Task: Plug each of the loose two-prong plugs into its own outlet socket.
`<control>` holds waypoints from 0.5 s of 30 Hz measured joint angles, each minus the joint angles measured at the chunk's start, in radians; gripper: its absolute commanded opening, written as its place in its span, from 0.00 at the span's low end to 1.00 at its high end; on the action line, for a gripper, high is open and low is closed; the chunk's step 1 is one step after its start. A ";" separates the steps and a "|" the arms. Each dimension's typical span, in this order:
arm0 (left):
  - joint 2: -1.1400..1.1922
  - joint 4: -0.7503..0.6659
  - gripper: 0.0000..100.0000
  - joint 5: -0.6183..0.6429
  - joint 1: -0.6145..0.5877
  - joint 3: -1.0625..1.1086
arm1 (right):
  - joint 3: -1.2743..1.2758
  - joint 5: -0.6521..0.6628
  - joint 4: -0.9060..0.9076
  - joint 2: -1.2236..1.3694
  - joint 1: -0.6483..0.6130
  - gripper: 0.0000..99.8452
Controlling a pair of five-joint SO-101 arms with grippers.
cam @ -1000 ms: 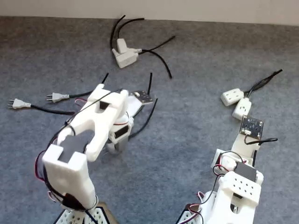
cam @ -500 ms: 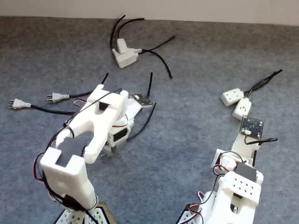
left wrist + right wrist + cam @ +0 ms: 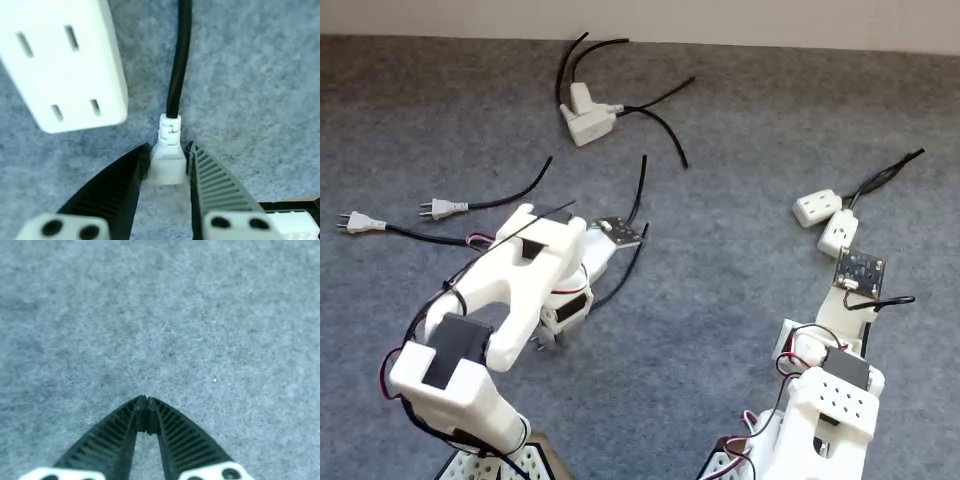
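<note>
My left gripper (image 3: 167, 150) is shut on a small white two-prong plug (image 3: 167, 165), whose black cord (image 3: 180, 50) runs away over the carpet. A white outlet block (image 3: 65, 60) with slotted sockets lies right beside the plug, apart from it. In the high view the left arm (image 3: 520, 280) covers that spot, and the held cord (image 3: 638, 190) trails out from under it. Two loose white plugs (image 3: 440, 208) (image 3: 358, 222) lie at the far left. My right gripper (image 3: 146, 405) is shut on nothing above bare carpet, and its arm (image 3: 830, 390) sits at the near right.
A white outlet (image 3: 588, 120) with black cords lies at the back centre. Two more white outlets (image 3: 817, 207) (image 3: 838, 232) with a cord lie at the right, just beyond the right arm. Grey carpet (image 3: 740, 150) covers the table.
The left arm has drawn back toward the near left, taking the plug and its cord along. The right arm has not moved.
</note>
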 measured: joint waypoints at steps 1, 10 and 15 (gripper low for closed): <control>-0.002 -0.002 0.14 0.000 0.000 0.003 | 0.000 0.000 0.000 0.000 0.000 0.01; -0.002 -0.005 0.01 0.000 0.003 0.011 | 0.000 0.000 0.000 0.000 0.000 0.01; -0.009 -0.005 0.01 0.000 0.003 0.014 | 0.000 0.000 0.000 0.000 0.000 0.01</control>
